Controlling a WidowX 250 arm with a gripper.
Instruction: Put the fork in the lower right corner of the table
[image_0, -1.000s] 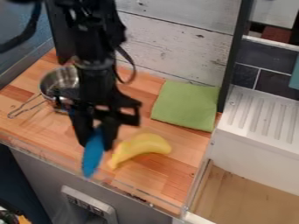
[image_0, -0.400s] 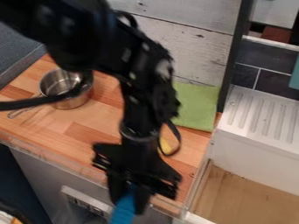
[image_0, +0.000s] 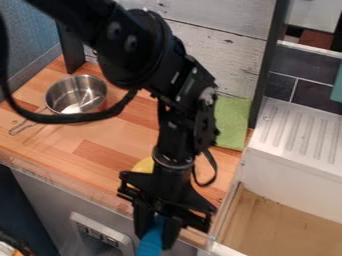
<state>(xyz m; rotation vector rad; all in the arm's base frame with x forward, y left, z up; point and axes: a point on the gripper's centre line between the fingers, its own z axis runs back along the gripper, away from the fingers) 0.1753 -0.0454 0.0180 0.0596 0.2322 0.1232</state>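
Note:
My gripper (image_0: 155, 231) hangs at the lower middle of the view, over the table's front edge near its right end. It is shut on a blue object (image_0: 151, 241), which points down toward the bottom of the view; whether this is the fork's handle I cannot tell. The wooden table (image_0: 107, 150) lies behind and to the left. Part of its lower right corner is covered by the gripper.
A metal pot (image_0: 75, 95) stands at the back left, its handle toward the front. The yellow banana (image_0: 143, 165) is mostly behind the arm. A green cloth (image_0: 232, 122) lies at the back right, beside the white sink unit (image_0: 294, 150).
The gripper, with the blue object in it, has moved from the table's middle toward the front right. Since the middle frame it has shifted slightly right. Pot and cloth have stayed put.

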